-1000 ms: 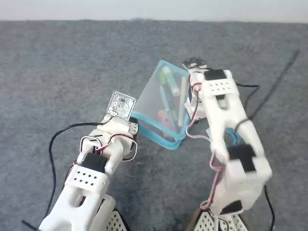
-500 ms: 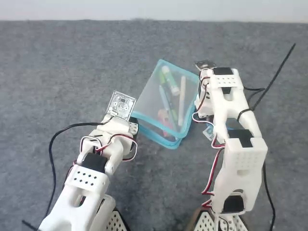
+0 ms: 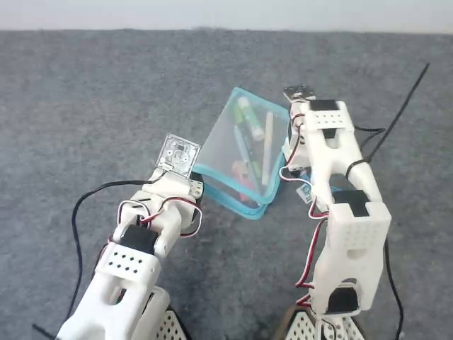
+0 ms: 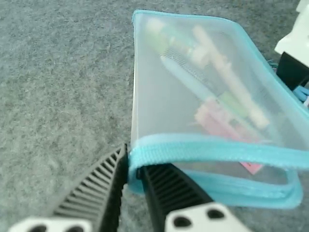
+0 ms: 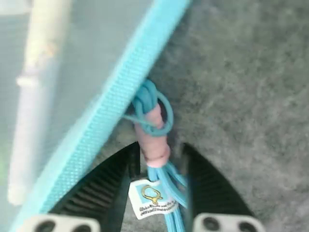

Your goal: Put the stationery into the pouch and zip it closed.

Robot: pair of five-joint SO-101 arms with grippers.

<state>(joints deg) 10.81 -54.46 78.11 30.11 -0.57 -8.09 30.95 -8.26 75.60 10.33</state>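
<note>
Teal binding at the near corner of the pouch (image 4: 174,111) sits clenched in the left claw (image 4: 131,162). This claw anchors the pouch on the grey worktop (image 3: 85,85). The left arm has not shifted over the last second, and the pouch lies where it lay.

The stationery (image 3: 251,124) is inside the pouch and shows through the mesh: a green marker, pens and a pink item. The loading step reads as complete.

At the pouch's right edge, the right claw (image 5: 159,150) straddles the zip pull (image 5: 152,140), a pink bead on teal cord with a small tag. One jaw touches the bead and the other stands off with a gap, so the claw is released and not yet gripping.

Change: one second ago the right arm lay across the pouch's right edge. It has since swung clear to the right, then eased slightly back toward the pouch.

Meaning: the right arm appears to be lining up on the pull. Remaining work, by judgement, is to clench on the pull and draw it along the zip while the left claw holds. How far the zip is already closed cannot be told.
</note>
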